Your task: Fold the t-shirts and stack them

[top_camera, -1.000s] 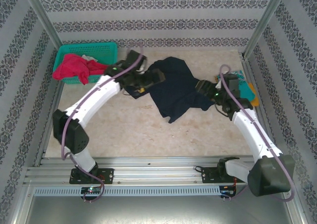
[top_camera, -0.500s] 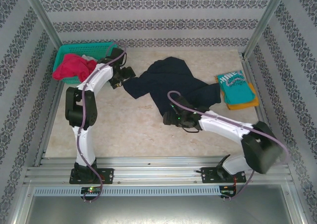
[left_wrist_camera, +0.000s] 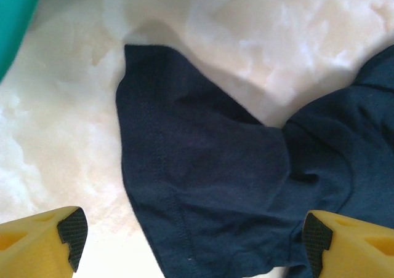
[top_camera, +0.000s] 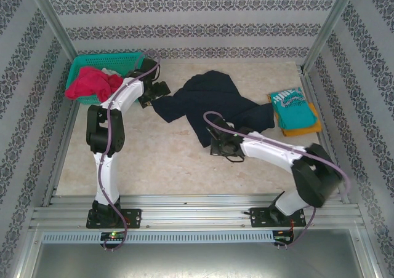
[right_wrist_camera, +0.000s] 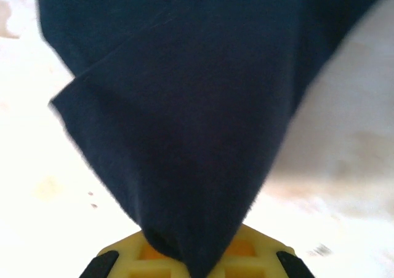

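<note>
1. Navy t-shirt (top_camera: 215, 103): crumpled, unfolded, on the table (top_camera: 160, 161), centre towards the far side.
2. Right gripper (top_camera: 217, 144): clamped on the navy t-shirt's near edge; cloth runs straight into its jaws.
3. Left gripper (top_camera: 157, 92): jaws wide apart, over the shirt's left sleeve, fingers (left_wrist_camera: 72, 229) either side of it.
4. Teal t-shirt (top_camera: 292, 106): folded, far right, lying on the orange t-shirt (top_camera: 313, 123).
5. Pink-red t-shirt (top_camera: 89, 84): bunched in the teal basket (top_camera: 111, 61), far left.
</note>
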